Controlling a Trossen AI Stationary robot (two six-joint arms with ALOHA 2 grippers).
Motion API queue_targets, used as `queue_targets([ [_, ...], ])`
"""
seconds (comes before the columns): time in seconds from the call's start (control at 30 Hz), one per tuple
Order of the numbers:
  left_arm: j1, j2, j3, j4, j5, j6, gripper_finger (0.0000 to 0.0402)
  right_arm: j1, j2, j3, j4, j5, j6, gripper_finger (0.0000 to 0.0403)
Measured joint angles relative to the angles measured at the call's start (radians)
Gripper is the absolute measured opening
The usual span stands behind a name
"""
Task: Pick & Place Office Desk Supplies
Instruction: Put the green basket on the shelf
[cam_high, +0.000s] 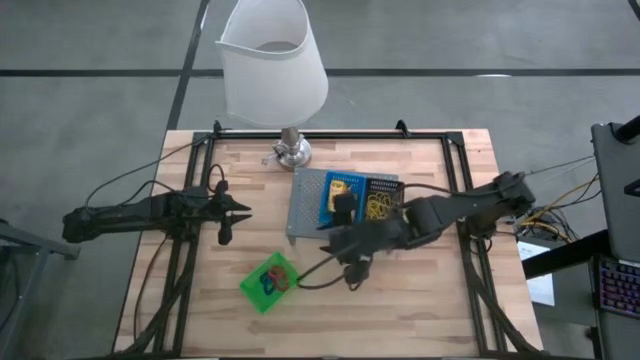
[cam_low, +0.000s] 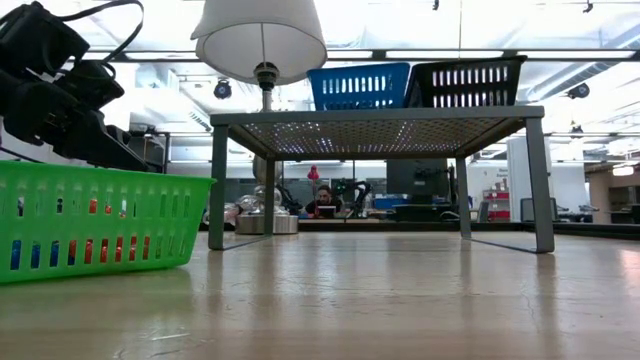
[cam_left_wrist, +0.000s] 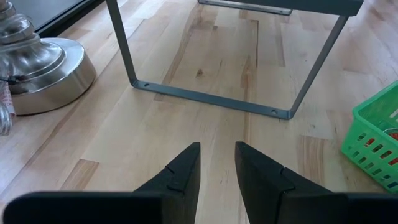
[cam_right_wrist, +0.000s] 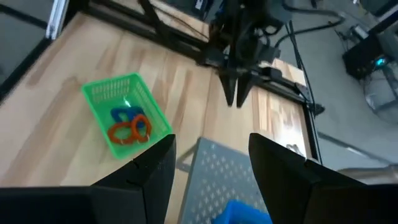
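Right gripper (cam_high: 338, 243) above the grey mesh tray's (cam_high: 305, 205) front edge — jaws about half open, empty. Left gripper (cam_high: 232, 213) parked at table's left, jaws slightly apart, empty. Green bin (cam_high: 269, 282) holds red and blue loops (cam_right_wrist: 129, 125) — blue bin (cam_high: 345, 191) and black bin (cam_high: 380, 198) atop tray.

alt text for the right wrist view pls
The right gripper, fingers open and empty, hangs above a grey mesh tray, a blue bin just below it. Beyond, a green bin holds red and blue loops, and the left gripper hangs over the wooden table.
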Motion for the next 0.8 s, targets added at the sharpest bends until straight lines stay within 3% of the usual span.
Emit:
queue_targets([
  [0.3, 0.0, 0.007, 0.0, 0.0, 0.0, 0.0, 0.0106, 0.033, -0.379, -0.418, 0.164, 0.015, 0.065, 0.0201],
  [0.5, 0.0, 0.007, 0.0, 0.0, 0.0, 0.0, 0.0106, 0.063, -0.671, -0.725, 0.416, 0.005, -0.104, 0.0201],
  [0.63, 0.0, 0.007, 0.0, 0.0, 0.0, 0.0, 0.0106, 0.006, -0.842, -0.917, 0.573, -0.095, -0.174, 0.0201],
  [0.8, 0.0, 0.007, 0.0, 0.0, 0.0, 0.0, 0.0106, -0.128, -1.028, -1.069, 0.57, -0.261, -0.194, 0.0201],
])
